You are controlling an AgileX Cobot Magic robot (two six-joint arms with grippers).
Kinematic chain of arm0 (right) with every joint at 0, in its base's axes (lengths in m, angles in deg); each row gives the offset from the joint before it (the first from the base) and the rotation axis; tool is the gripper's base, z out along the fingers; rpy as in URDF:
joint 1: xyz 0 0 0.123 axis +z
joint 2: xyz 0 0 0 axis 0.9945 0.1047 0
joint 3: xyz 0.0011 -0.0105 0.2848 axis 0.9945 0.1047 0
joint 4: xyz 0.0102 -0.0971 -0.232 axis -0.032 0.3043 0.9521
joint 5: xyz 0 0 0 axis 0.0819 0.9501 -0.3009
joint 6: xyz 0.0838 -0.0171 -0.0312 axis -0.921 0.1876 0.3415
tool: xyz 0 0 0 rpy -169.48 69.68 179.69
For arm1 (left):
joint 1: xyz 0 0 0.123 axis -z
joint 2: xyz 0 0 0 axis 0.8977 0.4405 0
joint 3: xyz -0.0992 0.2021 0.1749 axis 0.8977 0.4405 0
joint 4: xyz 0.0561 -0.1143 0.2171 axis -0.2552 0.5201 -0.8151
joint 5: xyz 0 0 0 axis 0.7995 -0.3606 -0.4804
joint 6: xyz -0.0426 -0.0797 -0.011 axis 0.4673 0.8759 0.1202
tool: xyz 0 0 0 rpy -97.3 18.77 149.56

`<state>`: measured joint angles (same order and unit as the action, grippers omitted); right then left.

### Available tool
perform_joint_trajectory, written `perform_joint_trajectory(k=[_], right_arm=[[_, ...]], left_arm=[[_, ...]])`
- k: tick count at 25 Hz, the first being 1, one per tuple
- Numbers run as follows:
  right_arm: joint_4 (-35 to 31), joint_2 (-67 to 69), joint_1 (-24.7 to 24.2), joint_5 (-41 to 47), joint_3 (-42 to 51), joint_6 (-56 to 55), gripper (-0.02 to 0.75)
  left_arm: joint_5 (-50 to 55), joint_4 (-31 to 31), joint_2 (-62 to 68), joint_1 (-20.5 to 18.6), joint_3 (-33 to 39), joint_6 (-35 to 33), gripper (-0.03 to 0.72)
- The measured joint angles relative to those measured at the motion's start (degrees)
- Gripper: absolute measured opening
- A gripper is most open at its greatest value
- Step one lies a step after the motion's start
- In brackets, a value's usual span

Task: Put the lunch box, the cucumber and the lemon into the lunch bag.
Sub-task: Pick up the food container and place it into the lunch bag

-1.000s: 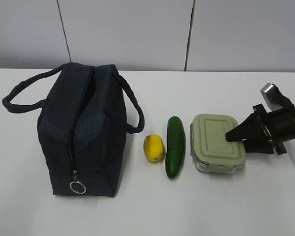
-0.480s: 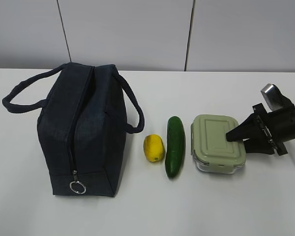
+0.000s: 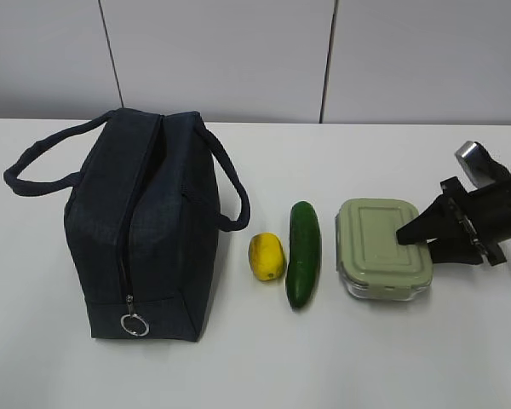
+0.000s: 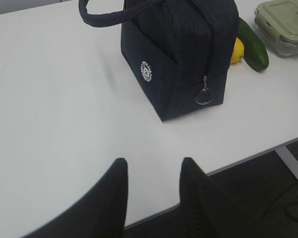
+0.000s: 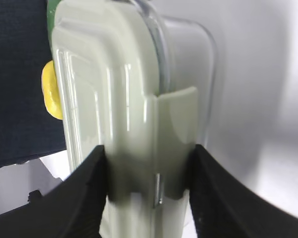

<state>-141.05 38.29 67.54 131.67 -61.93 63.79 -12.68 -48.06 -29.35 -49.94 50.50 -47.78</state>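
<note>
The right pincer point(image 3: 409, 236) reaches in level from the right, its 2 fingers point(image 5: 89, 198) clamped on the lunch box point(image 3: 383, 249) on the counter point(image 3: 255, 366). The left pincer point(image 4: 153, 171) hovers open over bare counter, well short of the lunch bag point(image 4: 181, 54).

The right gripper point(image 5: 148, 191) clamps the lunch box point(image 5: 124, 99) between its two dark fingers point(image 5: 84, 198), one pressed on the green lid, the other on the glass base. Beyond the fingertips sits the lemon point(image 5: 50, 96) near the lunch bag point(image 5: 17, 79).
</note>
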Motion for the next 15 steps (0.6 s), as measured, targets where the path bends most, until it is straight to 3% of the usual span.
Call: perform_joint_trajectory(k=[15], right_arm=[[1.34,-11.9,0.0,-0.37,0.34,-4.72,0.362]], left_arm=[[0.0,-0.22,0.0,0.0,0.0,0.0,0.238]])
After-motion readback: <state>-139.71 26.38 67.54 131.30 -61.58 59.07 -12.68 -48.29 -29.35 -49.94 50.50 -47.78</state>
